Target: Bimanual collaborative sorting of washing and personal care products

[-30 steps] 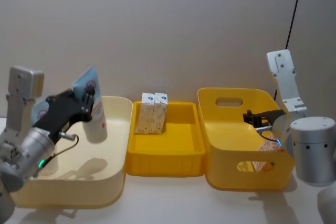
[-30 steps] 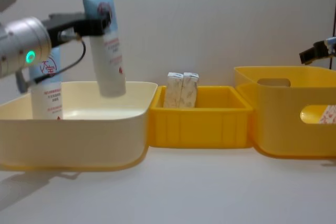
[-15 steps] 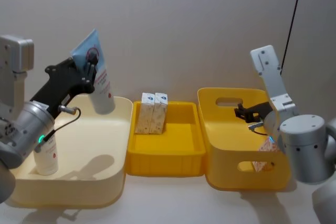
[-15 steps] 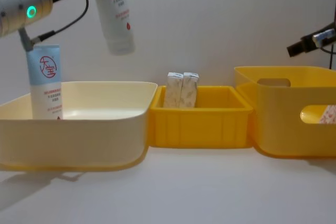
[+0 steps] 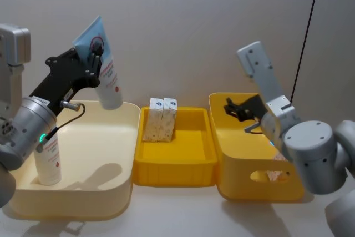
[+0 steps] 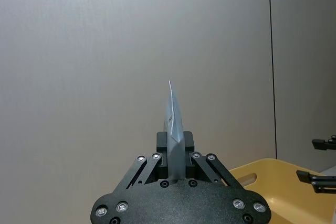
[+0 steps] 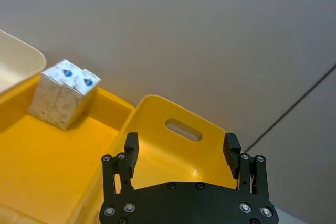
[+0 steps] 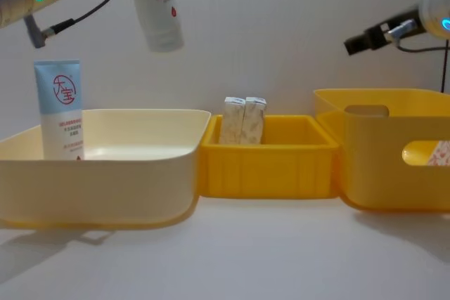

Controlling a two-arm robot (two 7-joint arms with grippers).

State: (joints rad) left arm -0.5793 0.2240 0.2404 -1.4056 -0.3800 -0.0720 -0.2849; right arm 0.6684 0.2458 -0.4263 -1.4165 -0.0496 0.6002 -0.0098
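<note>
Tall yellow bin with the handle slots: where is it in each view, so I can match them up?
Head view: tall yellow bin, right end of the row.
Chest view: right edge.
Left wrist view: lower right corner of the picture.
Right wrist view: centre, beyond the open jaws.
Shared landmark: the right gripper hovering above it.

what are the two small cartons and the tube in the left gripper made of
The cartons look like printed paperboard: matte, sharp folded edges. The tube in the left gripper is probably soft plastic: smooth, slightly glossy, with a flat crimped end.
</note>
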